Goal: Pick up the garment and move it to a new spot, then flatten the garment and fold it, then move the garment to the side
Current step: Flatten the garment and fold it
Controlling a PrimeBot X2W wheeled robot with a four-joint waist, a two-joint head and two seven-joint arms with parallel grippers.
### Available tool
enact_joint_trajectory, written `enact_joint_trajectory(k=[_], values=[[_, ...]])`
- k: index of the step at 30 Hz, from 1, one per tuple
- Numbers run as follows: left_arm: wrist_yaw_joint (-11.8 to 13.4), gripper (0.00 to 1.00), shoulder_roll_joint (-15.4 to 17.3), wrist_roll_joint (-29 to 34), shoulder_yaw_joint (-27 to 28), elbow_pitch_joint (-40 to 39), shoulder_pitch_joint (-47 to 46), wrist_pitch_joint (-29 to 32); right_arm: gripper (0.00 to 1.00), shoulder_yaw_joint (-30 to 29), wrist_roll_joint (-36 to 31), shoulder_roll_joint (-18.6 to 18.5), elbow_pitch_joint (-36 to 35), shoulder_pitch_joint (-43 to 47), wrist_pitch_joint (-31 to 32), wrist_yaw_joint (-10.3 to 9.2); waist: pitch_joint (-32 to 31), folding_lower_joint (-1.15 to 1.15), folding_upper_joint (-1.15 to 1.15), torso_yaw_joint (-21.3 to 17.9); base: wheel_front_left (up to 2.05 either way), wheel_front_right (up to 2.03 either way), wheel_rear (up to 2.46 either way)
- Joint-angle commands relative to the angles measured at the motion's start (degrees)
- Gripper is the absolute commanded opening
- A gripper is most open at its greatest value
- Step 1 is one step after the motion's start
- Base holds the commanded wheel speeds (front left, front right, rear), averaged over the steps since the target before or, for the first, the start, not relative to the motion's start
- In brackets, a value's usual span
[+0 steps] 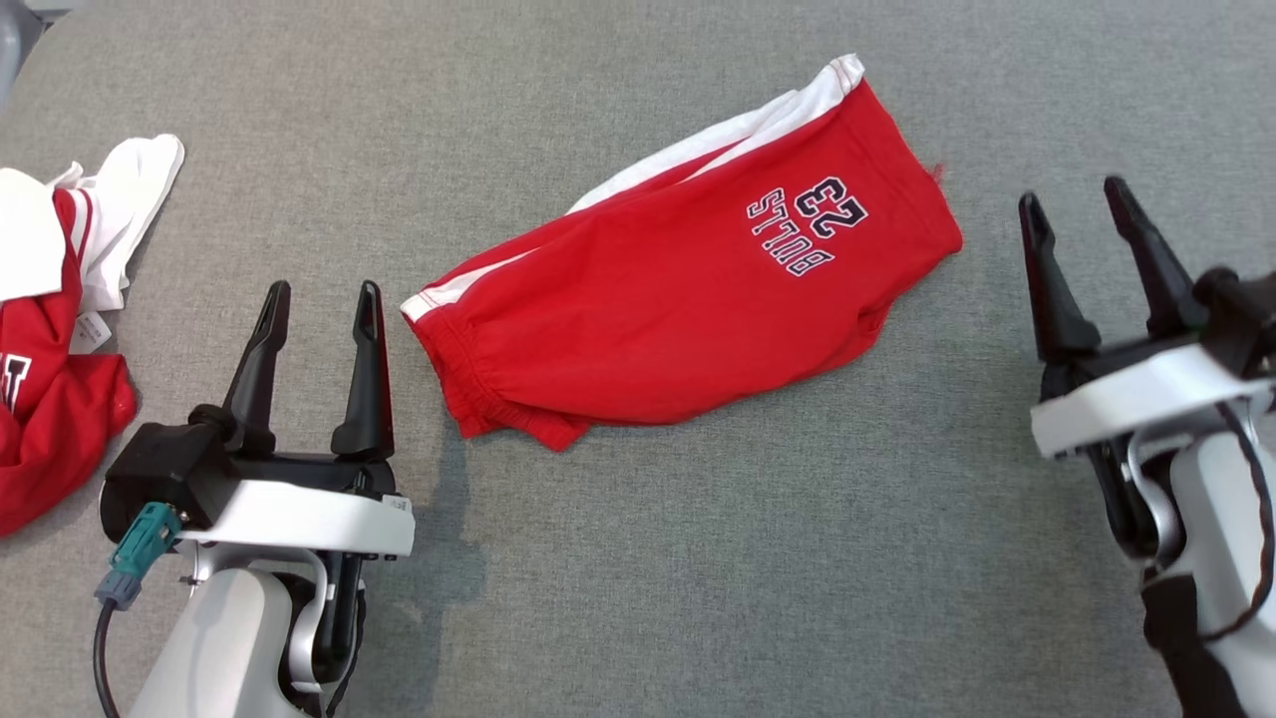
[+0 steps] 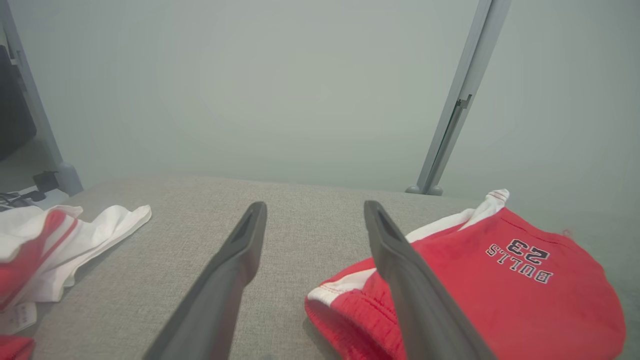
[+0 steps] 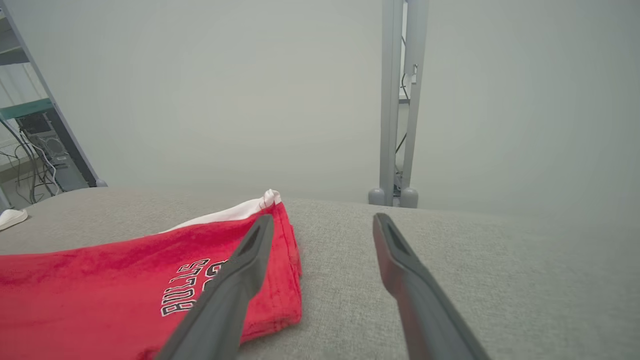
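While left end effector (image 1: 324, 291) and right end effector (image 1: 1072, 194) gape, red garment (image 1: 678, 299) lies flat.

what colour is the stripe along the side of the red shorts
White. The stripe edges the red shorts on their far side; the head view shows it best.

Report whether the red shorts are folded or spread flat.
Folded in half: the shorts lie one leg wide, white side stripe along one edge, slightly rumpled.
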Motion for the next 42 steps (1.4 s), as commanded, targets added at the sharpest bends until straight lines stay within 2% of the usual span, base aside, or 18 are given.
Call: enact_joint_trajectory(k=[1,12,21,28,37,42], values=[[0.29,1.0,0.46,0.3,0.19,0.21,0.41,-0.15,1.0,-1.33,-0.67,0.7,-1.54,2.14,0.47,0.01,-0.41,0.0,0.0,-0.3,0.0,0.0,0.0],[1.02,1.0,1.53,0.25,-0.08,-0.66,1.39,1.32,1.0,-6.55,-4.25,4.62,-11.69,10.98,5.04,0.01,-1.42,0.0,0.0,-1.7,0.0,0.0,0.0],[1.9,1.0,2.31,1.07,-0.43,-2.37,0.89,2.41,1.0,-7.9,-3.88,5.19,-13.08,9.91,7.28,0.01,-0.81,0.0,0.0,-1.45,0.0,0.0,0.0],[1.89,1.0,1.52,1.15,-1.47,-3.08,-0.44,2.21,1.0,-6.07,-2.22,3.05,-5.99,2.63,9.0,0.01,1.85,0.0,0.0,1.04,0.0,0.0,0.0],[0.69,1.0,-0.12,1.38,-3.36,-1.61,-2.49,1.33,1.0,1.62,0.35,-0.4,7.35,-7.12,10.91,0.01,5.02,0.0,0.0,5.12,0.0,0.0,0.0],[0.51,1.0,-0.57,1.27,-3.62,-0.72,-2.82,0.71,1.0,5.93,3.59,-0.87,13.73,-10.11,12.01,0.01,5.36,0.0,0.0,5.94,0.0,0.0,0.0]])
